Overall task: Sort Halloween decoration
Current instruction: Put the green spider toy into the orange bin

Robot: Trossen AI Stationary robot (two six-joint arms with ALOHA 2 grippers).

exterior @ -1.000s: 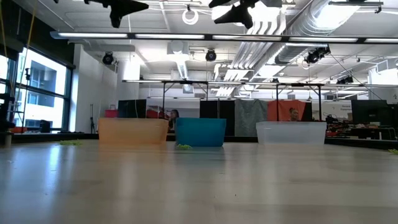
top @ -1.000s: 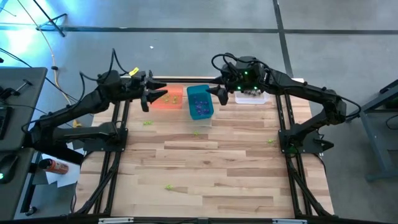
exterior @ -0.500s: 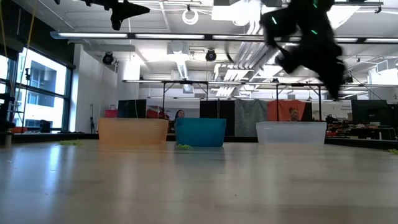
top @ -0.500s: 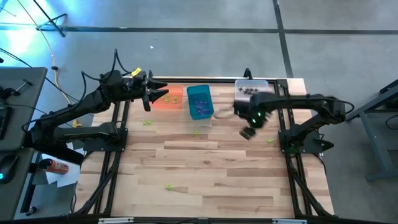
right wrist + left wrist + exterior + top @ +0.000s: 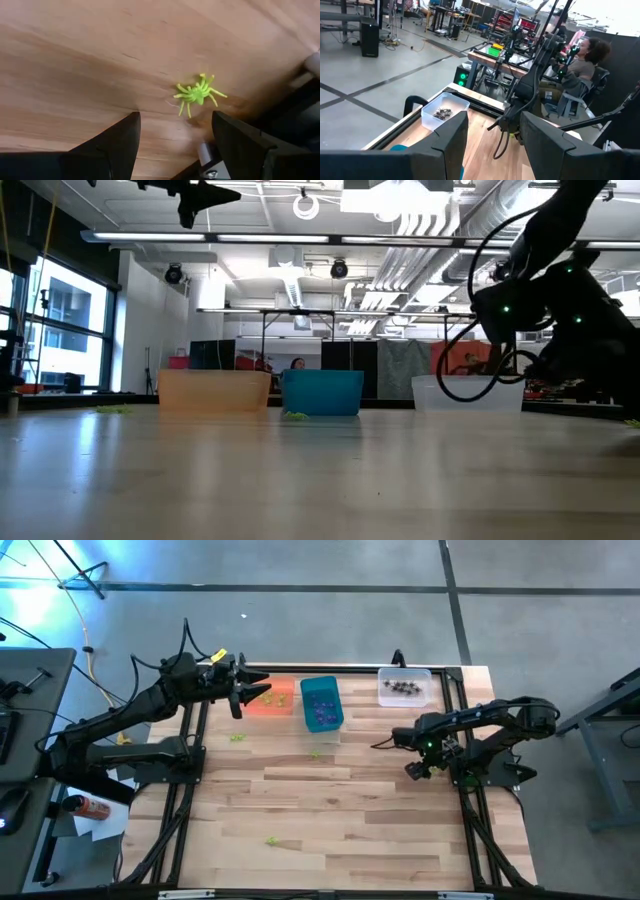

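A yellow-green spider decoration [image 5: 196,95] lies on the wooden table near its right edge. My right gripper [image 5: 418,768] points steeply down just above the table, open. In the right wrist view the spider lies a little beyond the gripper's [image 5: 175,116] two fingertips, untouched. My left gripper [image 5: 240,695] hangs high over the orange bin [image 5: 285,708] at the far left, level and open with nothing between its fingers. More yellow-green spiders lie loose on the table [image 5: 238,737], [image 5: 316,753], [image 5: 271,839].
Three bins stand along the far edge: the orange one, a teal one [image 5: 320,681] holding purple pieces, and a clear one [image 5: 404,671] holding black pieces. The right arm's base and frame [image 5: 490,765] stand close beside the right gripper. People sit beyond the table.
My right gripper has swung from high between the teal and clear bins down toward the table's right and near side. It has tipped from level to pointing steeply down and rolled, staying open. The clear bin, hidden under the arm before, now shows.
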